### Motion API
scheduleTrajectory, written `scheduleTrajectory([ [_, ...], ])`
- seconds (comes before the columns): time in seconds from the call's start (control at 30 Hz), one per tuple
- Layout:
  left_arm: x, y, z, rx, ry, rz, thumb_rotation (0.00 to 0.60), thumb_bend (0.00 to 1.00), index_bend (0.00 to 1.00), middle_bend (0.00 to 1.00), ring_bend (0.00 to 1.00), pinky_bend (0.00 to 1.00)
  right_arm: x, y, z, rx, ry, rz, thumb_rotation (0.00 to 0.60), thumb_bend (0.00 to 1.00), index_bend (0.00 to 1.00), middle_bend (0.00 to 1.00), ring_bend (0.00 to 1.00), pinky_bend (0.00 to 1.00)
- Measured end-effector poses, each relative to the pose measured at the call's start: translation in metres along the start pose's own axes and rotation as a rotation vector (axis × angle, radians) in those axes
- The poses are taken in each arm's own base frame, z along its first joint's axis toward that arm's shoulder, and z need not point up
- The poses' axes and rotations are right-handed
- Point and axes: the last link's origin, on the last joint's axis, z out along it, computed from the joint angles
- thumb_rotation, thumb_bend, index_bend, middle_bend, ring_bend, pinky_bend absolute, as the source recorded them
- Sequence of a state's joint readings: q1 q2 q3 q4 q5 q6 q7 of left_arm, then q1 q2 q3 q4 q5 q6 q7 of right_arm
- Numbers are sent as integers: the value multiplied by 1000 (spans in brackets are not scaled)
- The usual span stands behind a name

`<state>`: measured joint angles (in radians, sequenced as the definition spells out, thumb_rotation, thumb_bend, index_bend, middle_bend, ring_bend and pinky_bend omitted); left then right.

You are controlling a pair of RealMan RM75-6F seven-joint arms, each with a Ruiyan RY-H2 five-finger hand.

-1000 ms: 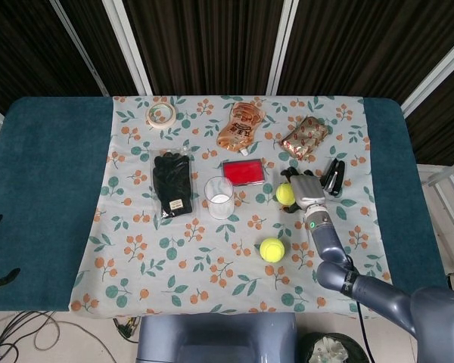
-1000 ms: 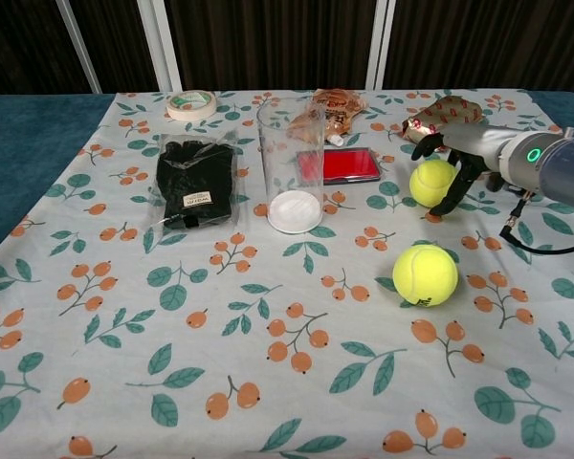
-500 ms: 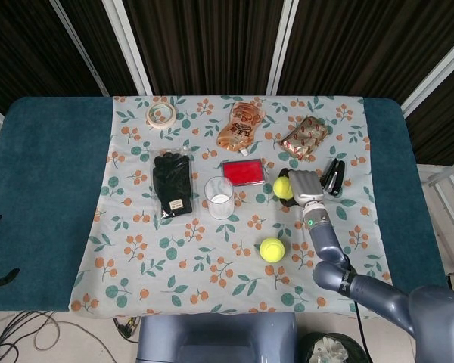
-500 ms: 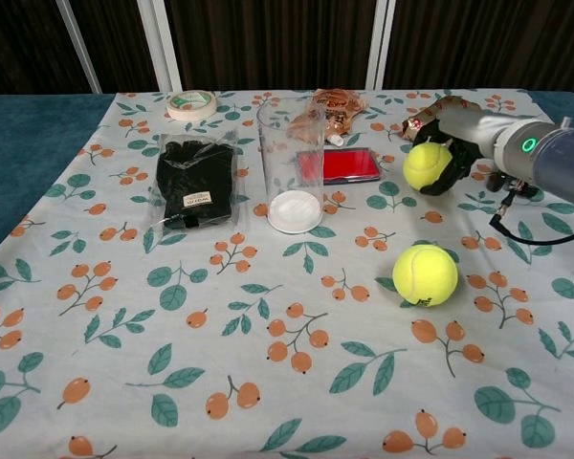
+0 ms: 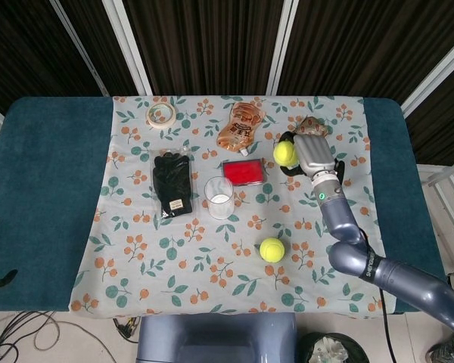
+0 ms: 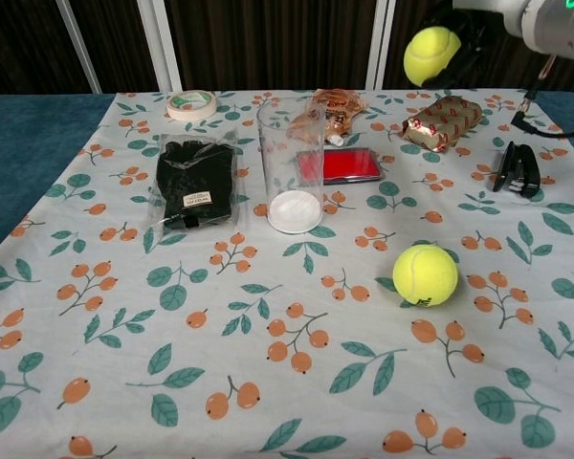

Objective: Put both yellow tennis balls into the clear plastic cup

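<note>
So, nearest me, the second tennis ball (image 6: 425,274) sits loose on the floral tablecloth (image 6: 268,382), untouched. Further back, the clear plastic cup (image 6: 291,164) stands upright, mouth open, nothing in it yet; black gloves pack (image 6: 196,179) just to its left, red case (image 6: 337,165) just behind-right. Up high, my right hand (image 5: 312,154) has its fingers curled round the first tennis ball (image 6: 432,54) — held well above the cloth, off to the cup's right. Left hand: only a sliver at the head view's edge, can't tell its state. Risks as I judge them: cup mouth looks barely wider than the ball, so an off-centre drop could bounce off the rim or tip the cup — it's tall & light. Fingers could also clip the rim on release.
</note>
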<state>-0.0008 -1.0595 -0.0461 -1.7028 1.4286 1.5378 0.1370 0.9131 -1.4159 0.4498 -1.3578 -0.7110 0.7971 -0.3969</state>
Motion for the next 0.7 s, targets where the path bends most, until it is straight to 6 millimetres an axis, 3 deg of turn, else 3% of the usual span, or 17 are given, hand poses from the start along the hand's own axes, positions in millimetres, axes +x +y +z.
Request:
scheduleTrajectory([
  [0.37,3,0,-1,4,12,1,600,41,101,0,0,104,24,-77,-16,145,-56,113,600,469,554,491,618,1],
  [0.5,4,-2,-1,10,12,-3,600,41,101,0,0,104,22,-101,-21,181,-75,127,600,470,543,479,608,0],
  [0.7,4,-2,0,9,9,-8,600,41,102,0,0,104,6,-121,-28,211,-130,111,600,470,490,440,579,0],
])
